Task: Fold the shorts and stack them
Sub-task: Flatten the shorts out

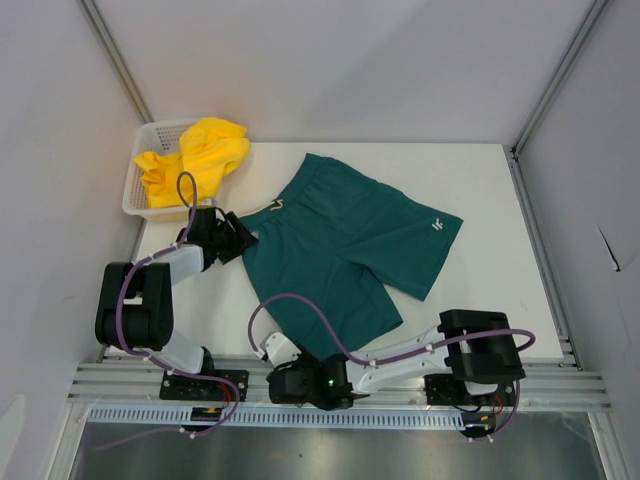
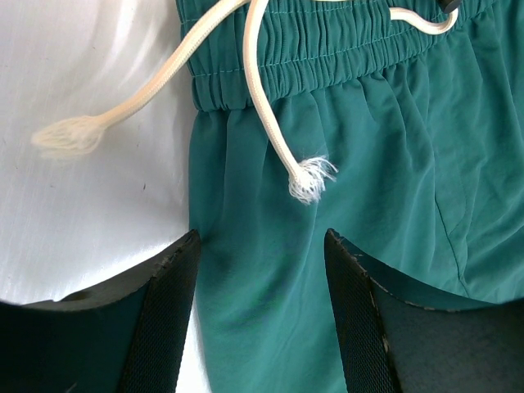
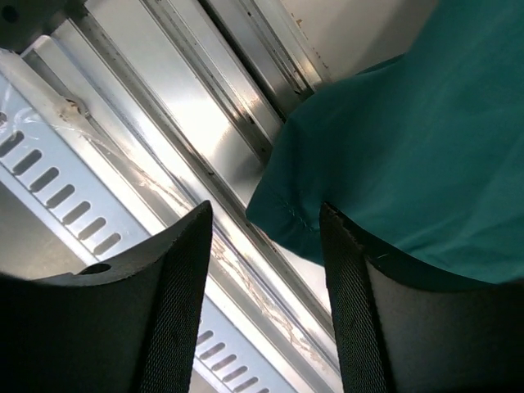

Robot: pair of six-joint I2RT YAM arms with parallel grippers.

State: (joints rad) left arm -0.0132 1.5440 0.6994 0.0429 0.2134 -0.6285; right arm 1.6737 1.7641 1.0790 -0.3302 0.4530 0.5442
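The dark teal-green shorts (image 1: 345, 245) lie spread flat on the white table, waistband to the far left and legs toward the near right. In the left wrist view the teal cloth (image 2: 344, 164) and its white drawstring (image 2: 266, 115) lie under my left gripper. My left gripper (image 1: 238, 240) (image 2: 262, 237) is open and straddles the shorts' left edge just below the waistband. My right gripper (image 1: 292, 378) (image 3: 266, 211) is open at the near table edge, with the hem corner of a leg (image 3: 286, 214) between its fingertips. The yellow shorts (image 1: 205, 155) lie bunched in the basket.
A white mesh basket (image 1: 150, 135) stands at the far left corner of the table. Aluminium rails (image 1: 400, 390) (image 3: 180, 123) run along the near edge, right under my right gripper. Grey walls close in the sides and the back.
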